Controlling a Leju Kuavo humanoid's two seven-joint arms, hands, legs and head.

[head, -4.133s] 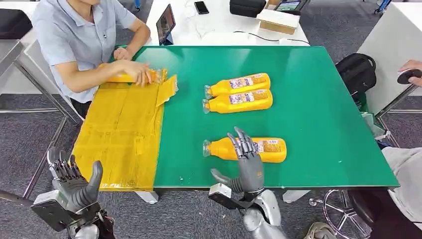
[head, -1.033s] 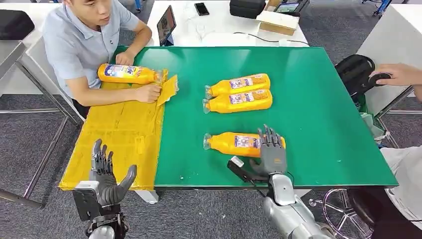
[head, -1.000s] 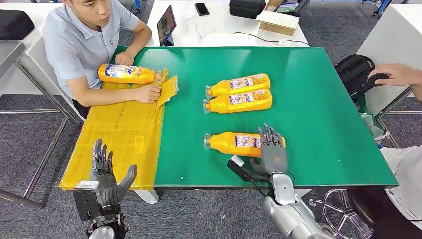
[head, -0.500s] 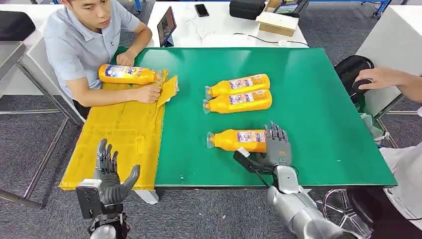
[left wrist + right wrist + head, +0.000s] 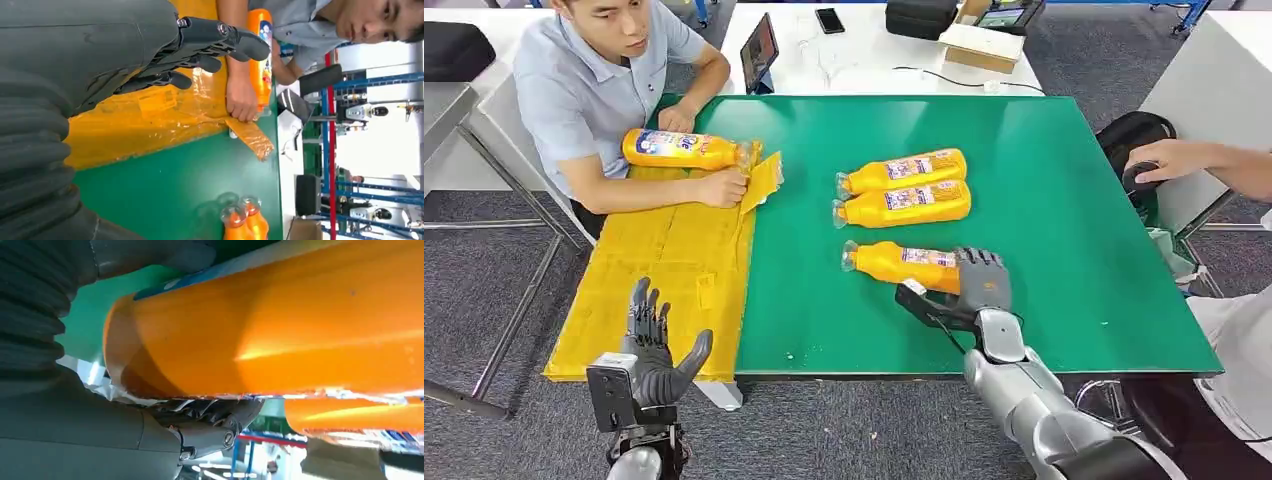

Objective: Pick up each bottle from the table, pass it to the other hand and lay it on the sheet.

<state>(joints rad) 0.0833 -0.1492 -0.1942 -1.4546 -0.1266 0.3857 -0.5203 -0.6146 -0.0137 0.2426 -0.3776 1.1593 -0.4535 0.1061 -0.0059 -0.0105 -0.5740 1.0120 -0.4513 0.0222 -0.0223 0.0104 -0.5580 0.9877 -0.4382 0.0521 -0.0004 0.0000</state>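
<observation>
Right robot hand [image 5: 981, 285] wrapped around base of orange plastic bottle [image 5: 904, 265] on green surface [image 5: 1064, 220], near two others; left robot hand [image 5: 656, 350] empty, fingers spread, by yellow sheet [image 5: 664, 270].

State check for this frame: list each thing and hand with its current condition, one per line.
Near bottle: gripped at its base by the right hand, neck pointing left.
Two far bottles: lying side by side on the green table.
Bottle on sheet: lying down, beside the person's hand.
Yellow sheet: spread flat.
Left hand: fingers apart, holding nothing.
</observation>
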